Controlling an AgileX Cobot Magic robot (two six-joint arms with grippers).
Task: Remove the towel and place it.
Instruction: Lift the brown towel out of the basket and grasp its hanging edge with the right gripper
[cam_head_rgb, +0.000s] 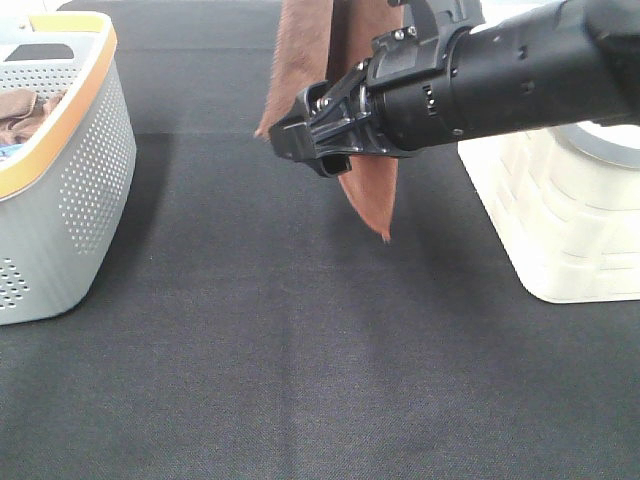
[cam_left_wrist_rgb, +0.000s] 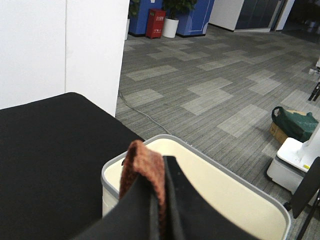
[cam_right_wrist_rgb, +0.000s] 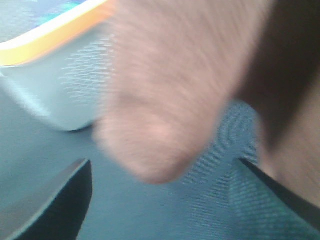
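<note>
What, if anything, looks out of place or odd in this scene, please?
Only the towel stands out. It hangs crumpled in mid-air, between the grey basket and the white basket, pinched by the left gripper. The open right gripper sits close beside it. Nothing looks spilled or damaged.

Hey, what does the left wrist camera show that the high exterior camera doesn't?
Only left wrist: the left gripper shut on the towel, and the office floor beyond. Only exterior high: the grey basket holding a bunched brown cloth, and the right gripper by the hanging towel. Both: the towel, the white basket, the black table.
</note>
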